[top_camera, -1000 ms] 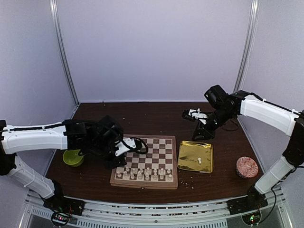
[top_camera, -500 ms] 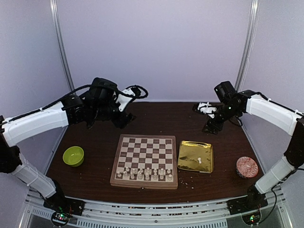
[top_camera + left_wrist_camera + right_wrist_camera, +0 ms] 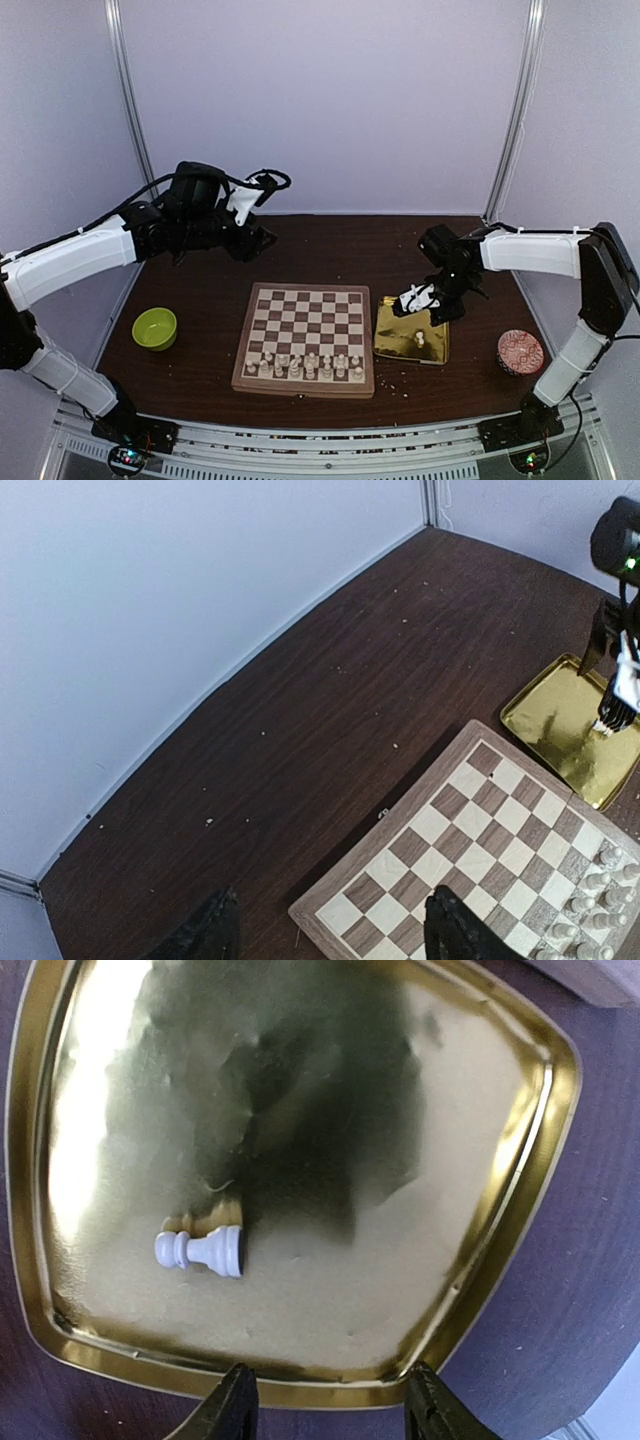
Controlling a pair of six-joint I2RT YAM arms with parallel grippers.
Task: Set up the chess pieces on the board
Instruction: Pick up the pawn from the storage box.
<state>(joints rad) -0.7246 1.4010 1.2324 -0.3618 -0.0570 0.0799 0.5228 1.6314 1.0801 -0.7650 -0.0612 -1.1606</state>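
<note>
The board [image 3: 310, 318] lies at the table's middle, with several cream-white chess pieces [image 3: 305, 365] in its two near rows. It also shows in the left wrist view [image 3: 480, 850]. One white pawn [image 3: 200, 1250] lies on its side in the gold tray [image 3: 520, 1190]; the top view shows the pawn [image 3: 421, 338] too. My right gripper [image 3: 328, 1400] is open and empty, above the tray's edge [image 3: 412, 300]. My left gripper [image 3: 325, 930] is open and empty, raised over the back left of the table [image 3: 262, 182].
A green bowl [image 3: 154, 328] sits left of the board. A round patterned lid [image 3: 519, 352] lies at the right. Crumbs are scattered on the dark table [image 3: 300, 710]. Pale walls enclose the back and sides.
My right gripper has come down from the back right to above the gold tray. My left arm rose off the board to the back left a second ago and has shifted slightly left since.
</note>
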